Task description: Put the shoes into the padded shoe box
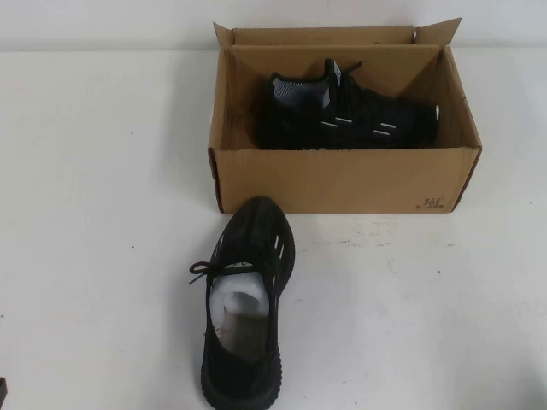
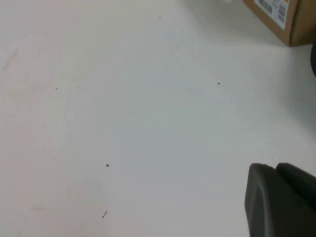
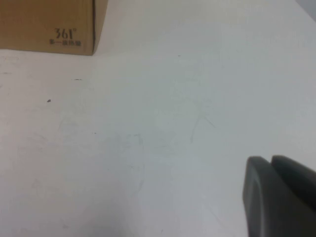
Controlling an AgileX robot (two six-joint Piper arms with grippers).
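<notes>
1. We see the padded shoe box (image 1: 342,179), brown corrugated cardboard with its flaps open, standing at the far middle of the white table (image 1: 85,213).
2. One black knit sneaker (image 1: 350,115) already lies on its side inside the box, sole toward the near wall, white dash marks showing.
3. The second sneaker (image 1: 244,299) stands upright on the table just in front of the box's left near corner, toe close to the box wall, heel toward us, white paper stuffing visible in its opening and its laces spilling to the left.
4. The left gripper (image 2: 279,200) hangs over bare table at the left, away from the shoe; its fingers are pressed together and hold nothing.
5. The right gripper (image 3: 276,197) hangs over bare table at the right, with the printed corner of the box in its view; its fingers also appear closed together and empty.
6. We judge the task half done: the second sneaker is yet to be grasped.
7. Risks, in our judgement: a grip on the soft knit upper may slip or collapse; loose laces may snag; the shoe's toe may catch the near wall and push the light box; the remaining space beside the first sneaker is narrow, so a tilted placement could leave the shoe perched on the rim.
</notes>
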